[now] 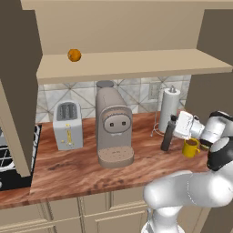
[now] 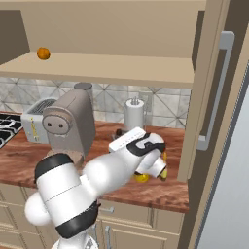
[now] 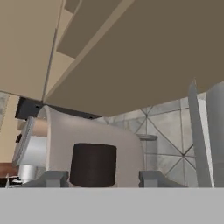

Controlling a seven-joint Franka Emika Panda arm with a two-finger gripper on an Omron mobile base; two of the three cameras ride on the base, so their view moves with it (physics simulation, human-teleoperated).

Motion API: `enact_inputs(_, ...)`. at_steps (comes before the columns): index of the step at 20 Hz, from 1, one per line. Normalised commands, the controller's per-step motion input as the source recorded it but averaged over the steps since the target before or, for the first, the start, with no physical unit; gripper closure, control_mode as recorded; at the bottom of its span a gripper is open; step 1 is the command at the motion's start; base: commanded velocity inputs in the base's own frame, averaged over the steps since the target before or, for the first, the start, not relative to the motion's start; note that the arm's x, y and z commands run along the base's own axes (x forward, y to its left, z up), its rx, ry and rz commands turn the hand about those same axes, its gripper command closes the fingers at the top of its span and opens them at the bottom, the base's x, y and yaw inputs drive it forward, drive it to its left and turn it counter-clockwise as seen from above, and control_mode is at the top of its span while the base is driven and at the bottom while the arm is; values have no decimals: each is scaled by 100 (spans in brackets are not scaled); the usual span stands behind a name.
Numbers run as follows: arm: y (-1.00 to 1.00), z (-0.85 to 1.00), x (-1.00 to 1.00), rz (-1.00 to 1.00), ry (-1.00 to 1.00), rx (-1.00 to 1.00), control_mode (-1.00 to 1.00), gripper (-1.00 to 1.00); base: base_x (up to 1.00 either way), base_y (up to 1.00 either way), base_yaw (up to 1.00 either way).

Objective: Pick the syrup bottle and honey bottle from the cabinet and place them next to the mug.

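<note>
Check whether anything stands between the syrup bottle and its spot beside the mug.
Nothing visible does. The syrup bottle, its cap between the gripper's fingertips, stands upright on the counter just left of the yellow mug, with no object in the gap between them.

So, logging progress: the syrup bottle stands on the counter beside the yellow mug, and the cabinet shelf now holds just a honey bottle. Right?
Not quite. The thing on the cabinet shelf is a round orange fruit, not a honey bottle, as the left base view shows. The syrup bottle does stand on the counter beside the yellow mug.
</note>
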Motion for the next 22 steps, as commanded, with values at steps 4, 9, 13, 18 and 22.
enact_inputs(4,-18,-23,-3,-5,0,0,-100,100,0,0,0)
enact_inputs(9,0,0,0,-1,0,0,-100,100,0,0,0)
enact_inputs(13,0,1,-2,0,0,0,-100,100,0,0,0)
enact_inputs(18,0,4,-42,0,0,0,-100,100,0,0,0)
enact_inputs(22,0,16,-34,0,-6,0,-100,100,0,0,0)
